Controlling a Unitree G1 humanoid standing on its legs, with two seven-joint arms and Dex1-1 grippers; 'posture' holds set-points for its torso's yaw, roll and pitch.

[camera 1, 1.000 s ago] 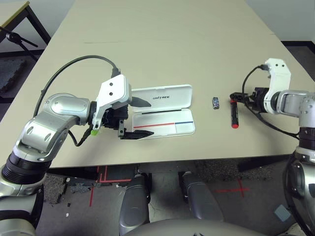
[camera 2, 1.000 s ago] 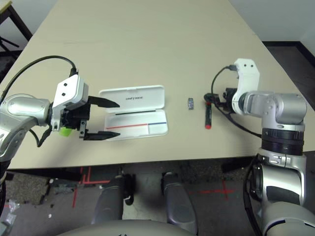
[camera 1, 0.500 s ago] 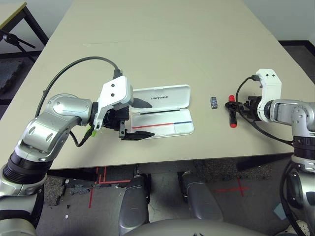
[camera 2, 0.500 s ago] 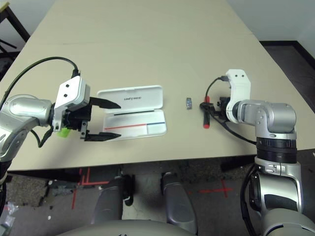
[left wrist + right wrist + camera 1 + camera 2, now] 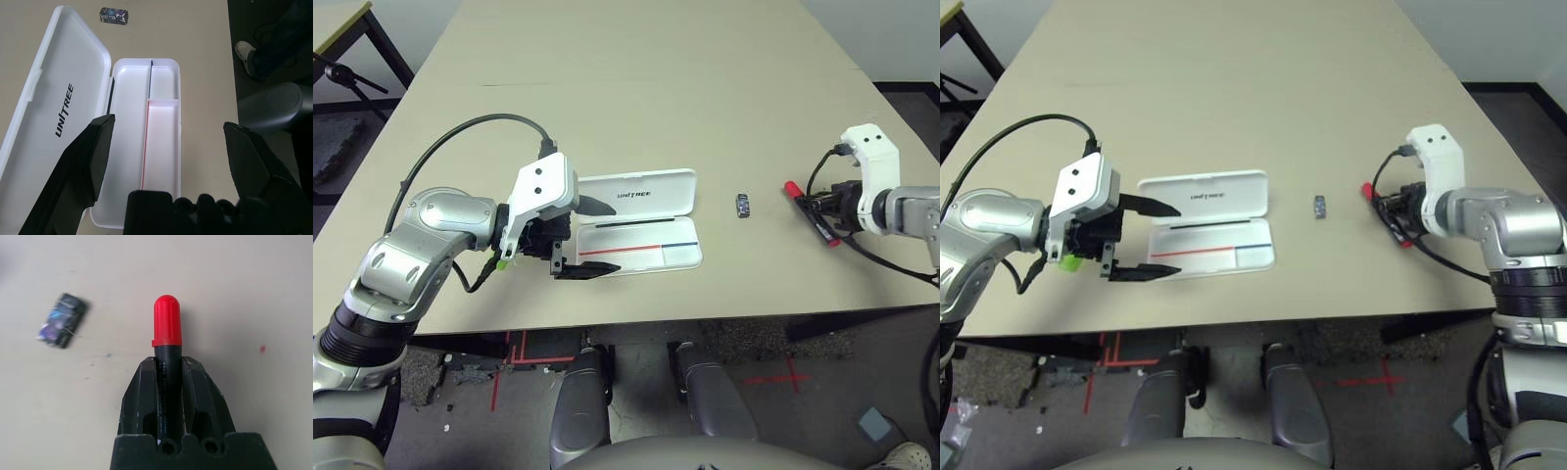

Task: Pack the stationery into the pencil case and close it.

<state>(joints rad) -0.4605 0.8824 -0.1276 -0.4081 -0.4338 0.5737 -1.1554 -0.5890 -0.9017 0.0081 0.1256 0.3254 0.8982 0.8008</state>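
The white pencil case (image 5: pixel 641 191) lies open on the table, its lid with black lettering on the far side and its tray (image 5: pixel 164 147) toward me. My left gripper (image 5: pixel 590 237) stands open at the case's left end, one finger over the lid and one by the tray's front edge. A lime-green strip (image 5: pixel 499 260) peeks out under that wrist, mostly hidden. The tiny dark block (image 5: pixel 742 205) sits right of the case. Farther right, my right gripper (image 5: pixel 820 209) is shut on the red marker (image 5: pixel 167 328), which lies slantwise with its red cap pointing away from me.
The table's front edge (image 5: pixel 724 318) runs just below the case and both arms. Black cables (image 5: pixel 460 137) loop from each wrist. A wide stretch of bare tabletop (image 5: pixel 646 88) lies beyond the case. A dark stand (image 5: pixel 342 78) is on the floor at far left.
My right gripper has shut on the red marker and carried it rightward, away from the block, turning it slantwise. The left arm and the case have stayed put.
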